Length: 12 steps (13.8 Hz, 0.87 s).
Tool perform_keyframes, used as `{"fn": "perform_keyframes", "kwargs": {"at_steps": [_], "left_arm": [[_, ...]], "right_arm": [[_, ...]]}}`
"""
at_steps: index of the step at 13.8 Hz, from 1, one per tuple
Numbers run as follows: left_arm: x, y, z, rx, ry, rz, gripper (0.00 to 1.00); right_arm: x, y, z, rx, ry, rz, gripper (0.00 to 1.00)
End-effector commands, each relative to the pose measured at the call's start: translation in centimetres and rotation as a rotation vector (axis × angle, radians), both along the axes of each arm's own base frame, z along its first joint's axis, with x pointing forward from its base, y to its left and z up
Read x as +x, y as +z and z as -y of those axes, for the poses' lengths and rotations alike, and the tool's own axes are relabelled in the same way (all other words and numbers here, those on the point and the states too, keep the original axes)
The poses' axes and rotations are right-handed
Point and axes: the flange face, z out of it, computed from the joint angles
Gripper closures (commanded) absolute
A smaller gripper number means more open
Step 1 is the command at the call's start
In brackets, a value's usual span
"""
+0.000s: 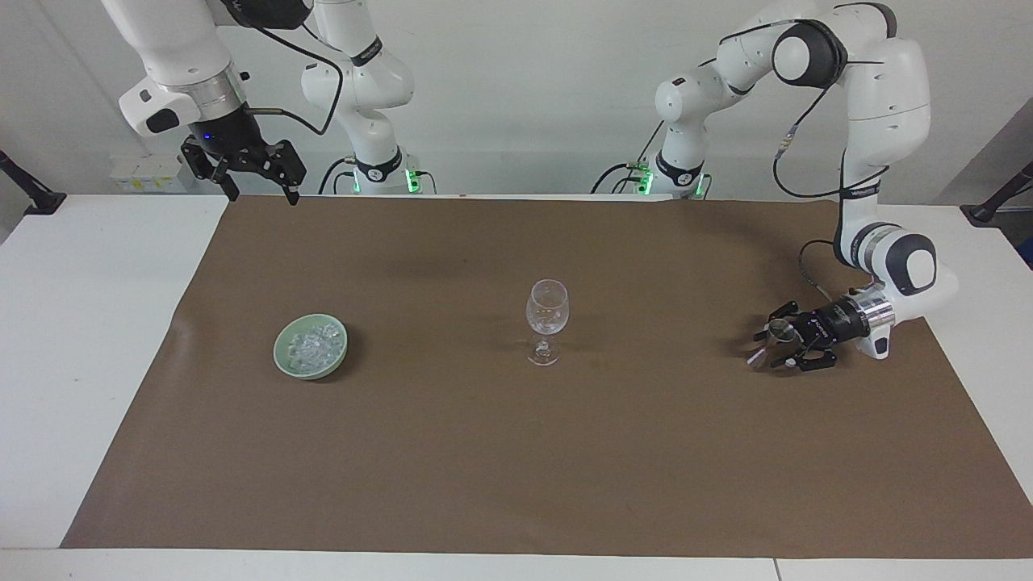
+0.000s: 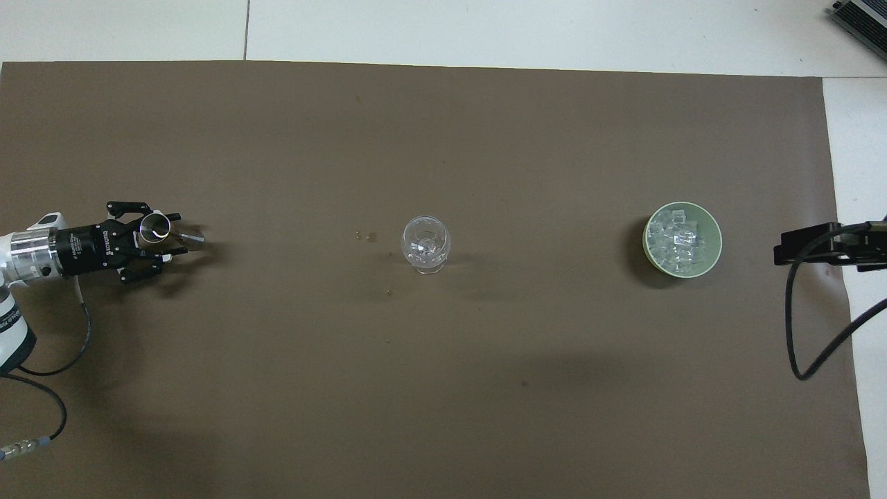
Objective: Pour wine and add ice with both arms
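Note:
A clear stemmed wine glass (image 1: 547, 311) (image 2: 425, 244) stands mid-mat. A pale green bowl (image 1: 280, 361) (image 2: 718, 234) holding the ice (image 1: 313, 345) (image 2: 678, 239) sits toward the right arm's end. A small metal measuring cup (image 1: 779, 328) (image 2: 154, 229) stands toward the left arm's end. My left gripper (image 1: 771, 347) (image 2: 177, 233) lies low and level around it. No wine shows in any view. My right gripper (image 1: 262, 194) waits open and empty, high over the middle of the mat's right-hand end.
A brown mat (image 1: 516, 468) (image 2: 443, 138) covers most of the white table (image 1: 89, 323). A few tiny specks (image 2: 367, 236) lie on it beside the glass. The right arm's black cable (image 2: 797, 333) hangs over the mat's edge.

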Motion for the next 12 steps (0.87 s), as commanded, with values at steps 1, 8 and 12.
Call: {"fn": "perform_keyframes", "kwargs": {"at_steps": [1, 8, 12], "left_arm": [[-0.04, -0.35, 0.03, -0.014, 0.001, 0.010, 0.43], [-0.22, -0.37, 0.02, -0.021, -0.008, 0.009, 0.53], [-0.50, -0.41, -0.21, -0.029, -0.014, 0.019, 0.54]], "right_arm": [[-0.74, 0.04, -0.03, 0.018, 0.012, 0.005, 0.00], [-0.74, 0.04, -0.03, 0.018, 0.012, 0.005, 0.00], [-0.74, 0.04, -0.03, 0.018, 0.012, 0.005, 0.00]]}}
